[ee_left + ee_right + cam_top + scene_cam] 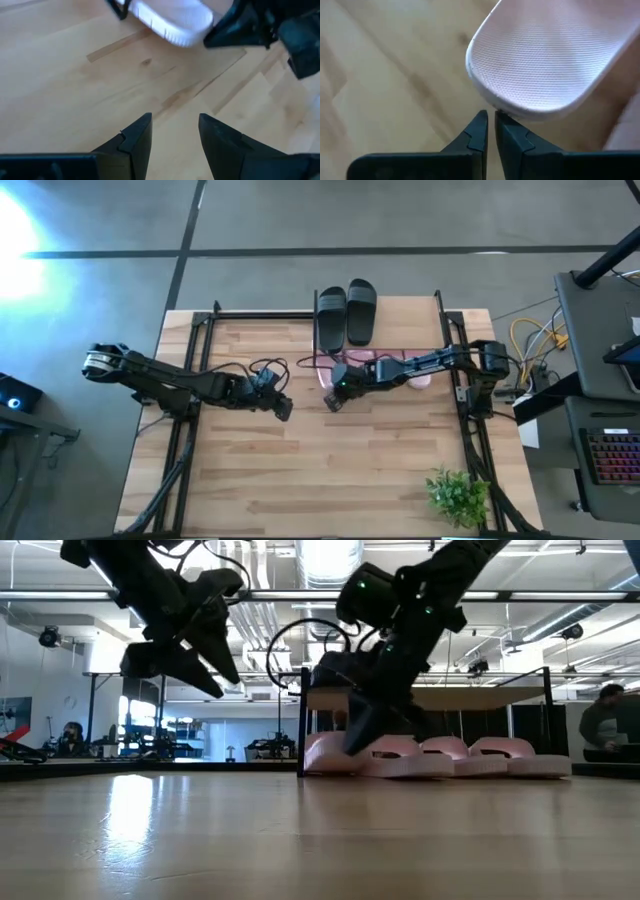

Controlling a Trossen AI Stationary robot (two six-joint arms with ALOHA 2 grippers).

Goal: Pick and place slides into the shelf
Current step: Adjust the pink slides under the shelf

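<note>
Fingers of my right gripper (pixel 490 125) are pinched together, holding nothing, touching the heel edge of the pink slide (pixel 550 60) under the shelf (pixel 430 695). I should push it in slowly and straight. My left gripper (pixel 172 135) waits nearby, fingers apart.

Two slides (pixel 346 311) lie on the shelf (pixel 437 305) plank, four slides (pixel 440 756) in a row beneath.

No readable txt, labels, brands or nos. anywhere in these views.
</note>
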